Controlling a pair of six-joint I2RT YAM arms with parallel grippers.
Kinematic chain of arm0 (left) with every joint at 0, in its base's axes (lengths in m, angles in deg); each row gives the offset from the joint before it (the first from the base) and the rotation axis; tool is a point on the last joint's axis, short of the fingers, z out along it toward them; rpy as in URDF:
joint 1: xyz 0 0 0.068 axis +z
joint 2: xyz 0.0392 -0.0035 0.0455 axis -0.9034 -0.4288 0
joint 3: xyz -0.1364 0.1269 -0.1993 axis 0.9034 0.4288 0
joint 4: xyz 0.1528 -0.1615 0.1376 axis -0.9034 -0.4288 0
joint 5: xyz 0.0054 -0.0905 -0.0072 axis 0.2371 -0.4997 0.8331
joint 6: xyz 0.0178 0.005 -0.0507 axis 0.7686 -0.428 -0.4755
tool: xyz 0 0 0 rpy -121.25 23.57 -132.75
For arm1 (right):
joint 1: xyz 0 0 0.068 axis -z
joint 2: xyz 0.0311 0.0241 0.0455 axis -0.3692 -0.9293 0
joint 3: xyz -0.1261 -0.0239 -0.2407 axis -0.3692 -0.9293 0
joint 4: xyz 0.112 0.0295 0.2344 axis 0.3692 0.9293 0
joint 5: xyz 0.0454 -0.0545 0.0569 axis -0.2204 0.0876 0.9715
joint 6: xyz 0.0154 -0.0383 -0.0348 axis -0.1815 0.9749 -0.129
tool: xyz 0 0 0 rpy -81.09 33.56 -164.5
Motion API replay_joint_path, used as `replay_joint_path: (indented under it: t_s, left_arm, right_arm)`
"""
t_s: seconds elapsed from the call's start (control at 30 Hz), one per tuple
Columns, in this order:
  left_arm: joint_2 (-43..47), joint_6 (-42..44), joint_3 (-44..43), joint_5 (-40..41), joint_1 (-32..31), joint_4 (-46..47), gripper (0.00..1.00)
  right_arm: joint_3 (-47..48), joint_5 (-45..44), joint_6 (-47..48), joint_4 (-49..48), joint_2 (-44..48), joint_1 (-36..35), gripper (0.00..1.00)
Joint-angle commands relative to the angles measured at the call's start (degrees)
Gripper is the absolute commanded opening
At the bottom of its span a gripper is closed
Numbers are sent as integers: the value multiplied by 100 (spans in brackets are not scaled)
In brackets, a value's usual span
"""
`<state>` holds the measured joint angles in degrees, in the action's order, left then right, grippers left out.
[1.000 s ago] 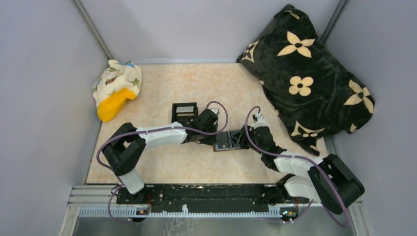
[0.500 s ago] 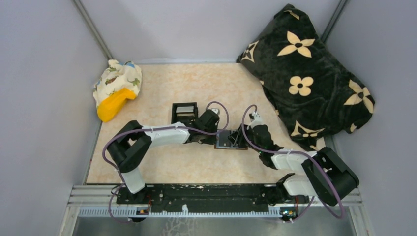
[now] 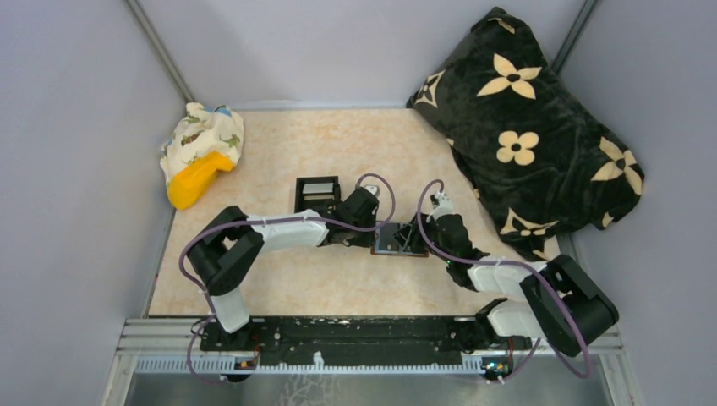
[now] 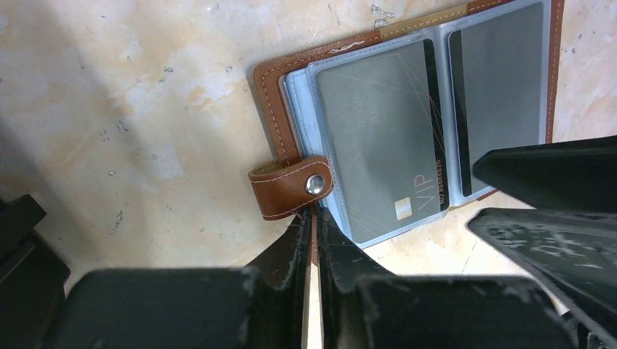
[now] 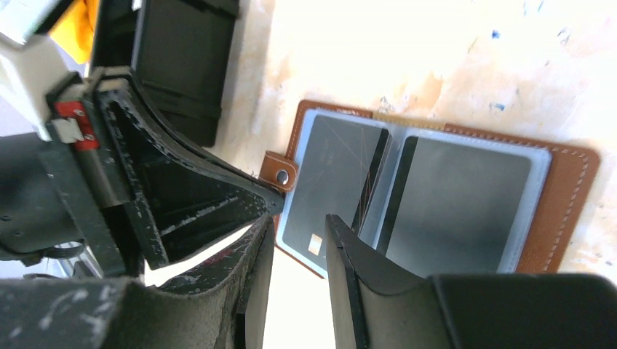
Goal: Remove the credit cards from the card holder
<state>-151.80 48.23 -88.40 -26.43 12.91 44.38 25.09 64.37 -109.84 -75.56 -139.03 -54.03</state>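
Left gripper (image 4: 314, 214) closed, jaws now pressed together at tab (image 4: 289, 187); right gripper (image 5: 298, 222) spread over card (image 5: 335, 185). Holder (image 4: 271, 102) looks barely pinned, could slide on pull.

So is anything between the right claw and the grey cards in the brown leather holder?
Nothing blocks the right gripper; its open fingers are by the edge of the brown leather card holder. The grey cards only lie under clear plastic sleeves.

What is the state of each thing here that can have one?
card holder, open flat on the table
snap tab, unfastened
VIP card, in its clear sleeve
other card, in its clear sleeve
left hand, shut, tips at the snap tab
right hand, open, holding nothing
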Motion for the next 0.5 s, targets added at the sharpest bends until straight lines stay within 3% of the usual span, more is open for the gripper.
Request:
replay_joint_path:
  t_s: [0.0, 0.2, 0.47]
  left_arm:
    - [-316, 12, 32, 37, 36, -188, 11]
    - [-290, 24, -7, -7, 36, -185, 11]
    - [-359, 57, -107, -55, 31, -215, 11]
  right_arm:
    - [96, -117, 293, 188, 505, 184, 33]
    - [26, 37, 327, 99, 218, 274, 34]
    - [132, 99, 439, 347, -172, 274, 43]
